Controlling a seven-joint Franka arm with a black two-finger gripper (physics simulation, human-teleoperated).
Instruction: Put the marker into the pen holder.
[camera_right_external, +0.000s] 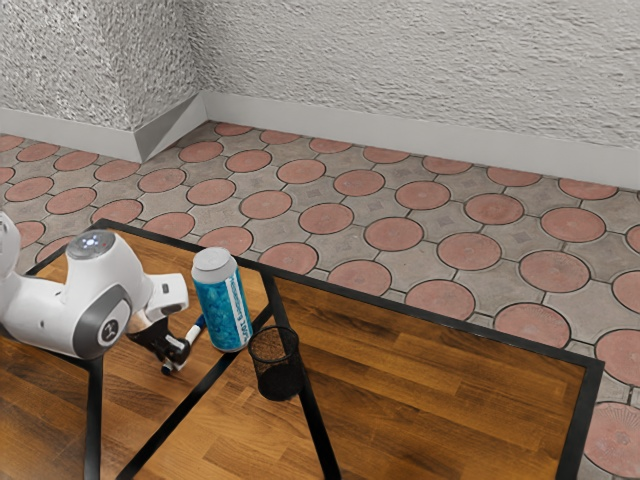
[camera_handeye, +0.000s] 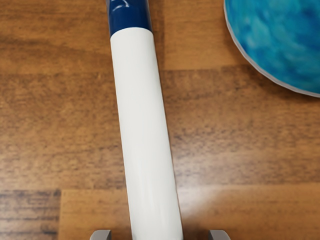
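Observation:
Low over the table, at the exterior view's left, my gripper (camera_right_external: 177, 358) is open around one end of the marker (camera_right_external: 196, 330). In the wrist view the two fingertips of the gripper (camera_handeye: 160, 235) stand on either side of the white marker (camera_handeye: 145, 125), with a gap on each side. Its blue end points away from the hand. The black mesh pen holder (camera_right_external: 276, 368) stands upright on the table, toward the exterior view's right from the gripper, with the can between them.
A tall blue can with a white top (camera_right_external: 221, 300) stands beside the marker, close to the pen holder; the can's blue side (camera_handeye: 285, 40) also appears in the wrist view. The wooden table (camera_right_external: 440, 390) has a black frame and black crossing strips.

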